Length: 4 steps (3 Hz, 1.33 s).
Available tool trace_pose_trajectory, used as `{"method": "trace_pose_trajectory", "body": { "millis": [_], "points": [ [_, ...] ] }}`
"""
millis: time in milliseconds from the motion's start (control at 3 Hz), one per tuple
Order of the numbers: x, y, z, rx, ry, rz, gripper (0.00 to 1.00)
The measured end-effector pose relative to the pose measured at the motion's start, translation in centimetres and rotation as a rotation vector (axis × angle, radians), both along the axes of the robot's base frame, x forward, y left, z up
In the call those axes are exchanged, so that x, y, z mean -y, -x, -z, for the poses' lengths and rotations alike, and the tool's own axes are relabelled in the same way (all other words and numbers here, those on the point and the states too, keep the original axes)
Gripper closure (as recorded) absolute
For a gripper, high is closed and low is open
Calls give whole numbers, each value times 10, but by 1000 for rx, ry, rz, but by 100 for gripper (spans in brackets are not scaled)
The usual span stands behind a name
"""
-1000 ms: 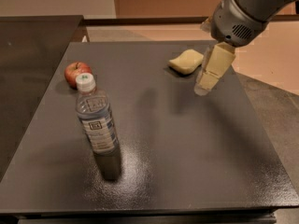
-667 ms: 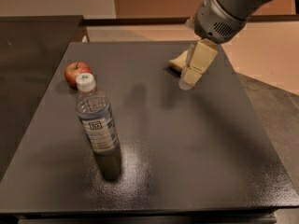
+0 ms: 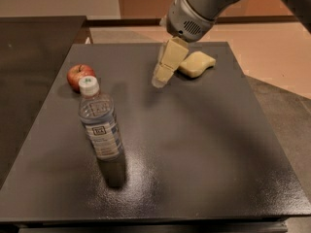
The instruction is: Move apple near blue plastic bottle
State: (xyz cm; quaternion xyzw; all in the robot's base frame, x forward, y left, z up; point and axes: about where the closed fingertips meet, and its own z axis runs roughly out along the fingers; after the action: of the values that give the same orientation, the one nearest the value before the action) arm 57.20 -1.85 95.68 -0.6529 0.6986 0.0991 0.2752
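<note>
A small red apple [image 3: 79, 75] sits on the dark table [image 3: 194, 144] at the left, just behind the clear plastic bottle [image 3: 100, 123] with a white cap and blue-and-white label, which stands upright. My gripper [image 3: 162, 75] hangs above the table's back middle, well to the right of the apple and apart from it. It holds nothing that I can see.
A pale yellow sponge [image 3: 196, 64] lies at the back of the table, just to the right of the gripper. The arm [image 3: 204, 8] comes in from the upper right. A darker surface [image 3: 34, 47] lies to the left of the table.
The gripper has moved left across the back of the table, from beside the sponge toward the apple's side. The apple, bottle and sponge have not moved.
</note>
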Motion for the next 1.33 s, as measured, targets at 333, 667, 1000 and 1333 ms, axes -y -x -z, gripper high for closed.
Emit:
{"method": "trace_pose_trajectory", "body": {
  "millis": [333, 667, 1000, 1333],
  "points": [
    [-36, -11, 4, -12, -37, -32, 0],
    [-70, -20, 10, -21, -57, -54, 0],
    [-98, -23, 24, -39, -74, -68, 0],
    [-121, -24, 42, -71, -83, -80, 0]
  ]
}}
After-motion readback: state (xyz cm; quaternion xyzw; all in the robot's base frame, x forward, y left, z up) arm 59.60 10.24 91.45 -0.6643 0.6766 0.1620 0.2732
